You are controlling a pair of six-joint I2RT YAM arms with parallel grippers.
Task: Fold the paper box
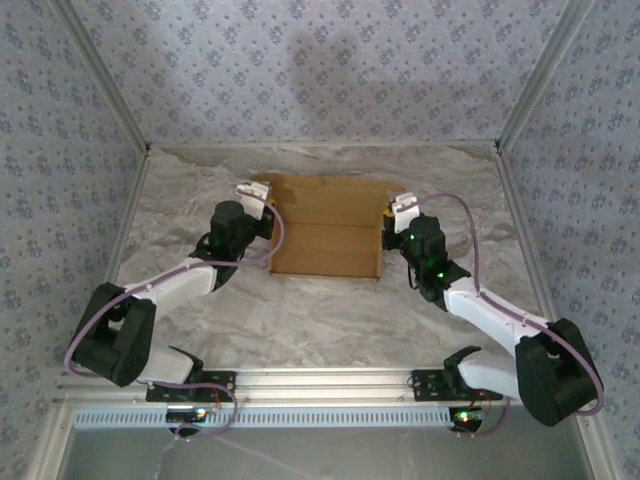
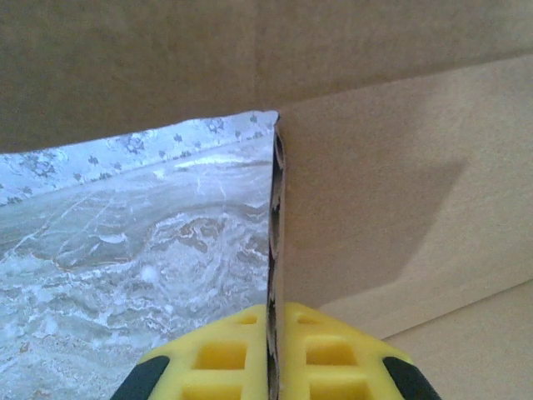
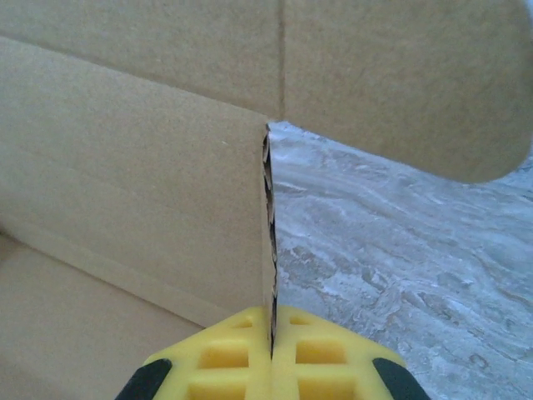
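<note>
The tan paper box (image 1: pixel 328 226) lies at the middle of the table towards the back, with its side walls raised. My left gripper (image 1: pixel 268 213) is shut on the box's left wall, whose upright cardboard edge (image 2: pixel 276 250) stands clamped between the yellow fingers (image 2: pixel 218 354). My right gripper (image 1: pixel 388 223) is shut on the right wall, whose edge (image 3: pixel 269 242) is pinched between its yellow fingers (image 3: pixel 321 354). A rounded flap (image 3: pixel 416 92) of the box hangs across the top of the right wrist view.
The table is covered with a wrinkled marble-patterned sheet (image 1: pixel 300 320). Patterned walls (image 1: pixel 320 70) close in the back and both sides. A metal rail (image 1: pixel 320 385) runs along the near edge at the arm bases.
</note>
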